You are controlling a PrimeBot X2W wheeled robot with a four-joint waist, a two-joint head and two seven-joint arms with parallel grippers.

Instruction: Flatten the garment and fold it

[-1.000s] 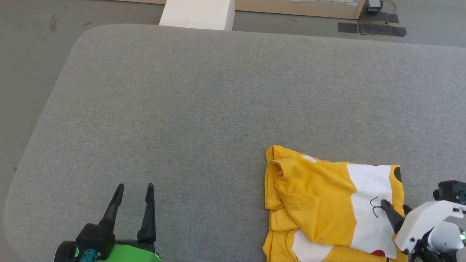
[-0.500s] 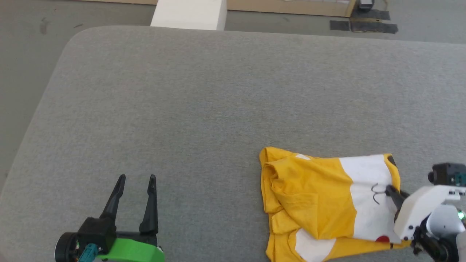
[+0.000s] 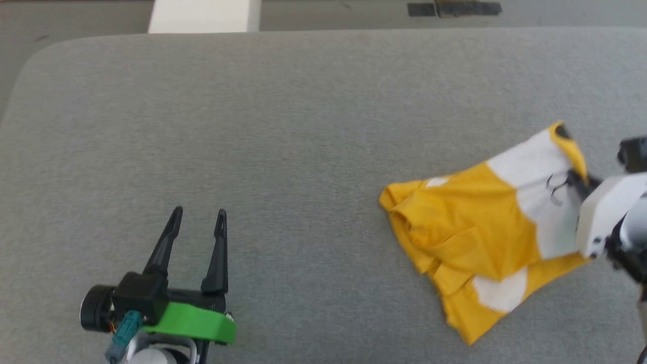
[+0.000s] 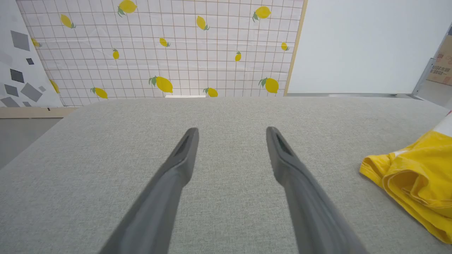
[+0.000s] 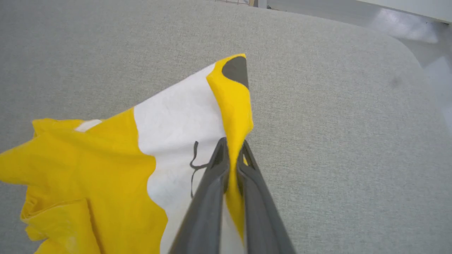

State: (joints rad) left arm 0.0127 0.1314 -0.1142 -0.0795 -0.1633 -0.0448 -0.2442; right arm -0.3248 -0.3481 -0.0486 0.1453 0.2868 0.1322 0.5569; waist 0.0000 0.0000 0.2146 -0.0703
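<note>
Clamped shut with the right gripper (image 5: 231, 144) on a raised ridge of the mustard-yellow cotton short-sleeved T-shirt (image 5: 106, 151), just below its black dot (image 5: 236, 70) and beside the black whisker lines (image 5: 194, 165) on the white patch (image 5: 176, 116). Lay folded into a layered bundle on the right half of the grey fabric-covered table (image 3: 303, 126), with the pinched edge drawn up toward the fingers and the bunched yellow end trailing toward the middle. Hung low over the bare table covering at the left with the left gripper (image 3: 198, 215), fingers spread wide, holding nothing, well apart from the shirt. Judged as a late stage, with the shirt already folded and being moved aside. Called for a steady pull up and away to the right, slow enough to keep the folded layers together and draw them along as one bundle. Called also for a check for all the layers between the fingers; could not tell this from the right wrist view, with the ridge seemingly folded on itself. Risked a slip out of the narrow pinch on such soft, thin cotton. Would have been helped by bringing the open left gripper across to the bunched end, to take a second corner for the move.
</note>
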